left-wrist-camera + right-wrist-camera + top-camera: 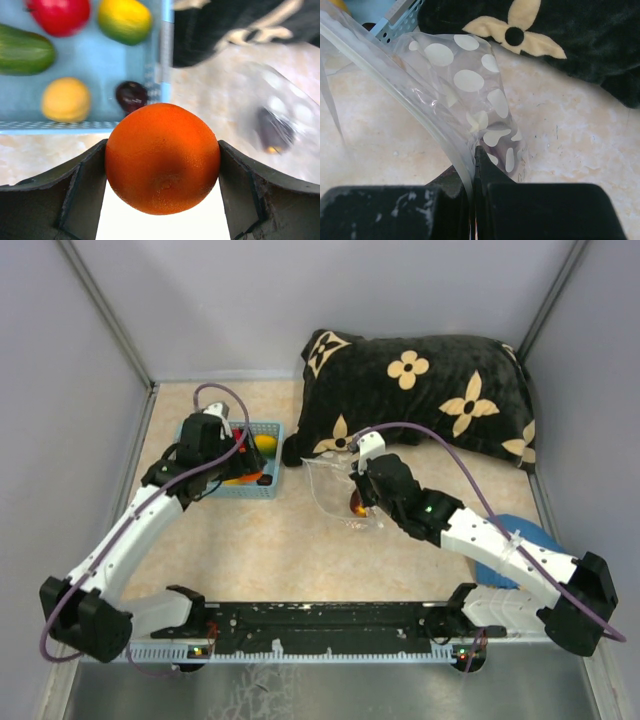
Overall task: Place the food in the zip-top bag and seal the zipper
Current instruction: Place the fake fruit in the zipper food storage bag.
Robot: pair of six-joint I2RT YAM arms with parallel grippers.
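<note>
**A:** Toy orange (162, 157) is clamped tight in your left claw (162, 167), right by the blue basket (100, 60).

**B:** Yep, and your right claw (475, 172) is pinching the dotted zip-top bag (470, 80) at its zipper (395, 87), near the pillow (430, 390). The mouth looks crinkly and floppy, so I reckon the orange clips the rim and rolls across the worktop (300, 550).
</note>
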